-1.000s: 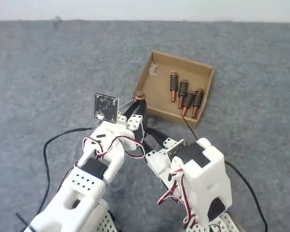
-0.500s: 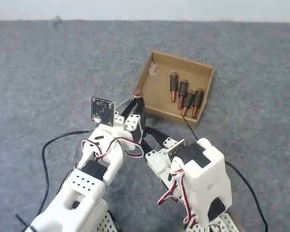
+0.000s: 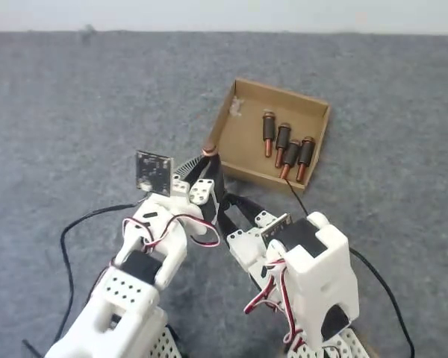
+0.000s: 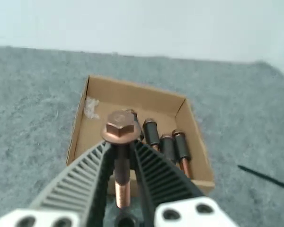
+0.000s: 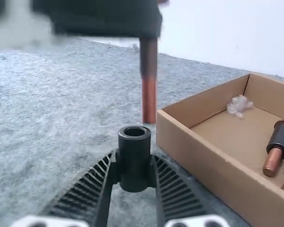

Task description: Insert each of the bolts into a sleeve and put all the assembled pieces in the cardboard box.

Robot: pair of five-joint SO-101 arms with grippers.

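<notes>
You had four assembled pieces (image 3: 287,145) lying in the box (image 3: 265,177) already. Your left fingers (image 4: 80,177) were clamped on a bolt (image 4: 119,135), head up, just outside the box's corner. Your right fingers (image 5: 87,191) gripped a sleeve (image 5: 134,153) just below its tip, not touching. Looked like one last insert and drop remained.

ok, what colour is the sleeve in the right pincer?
Black. The sleeve shows best in the right wrist view, clamped in the right pincer.
</notes>
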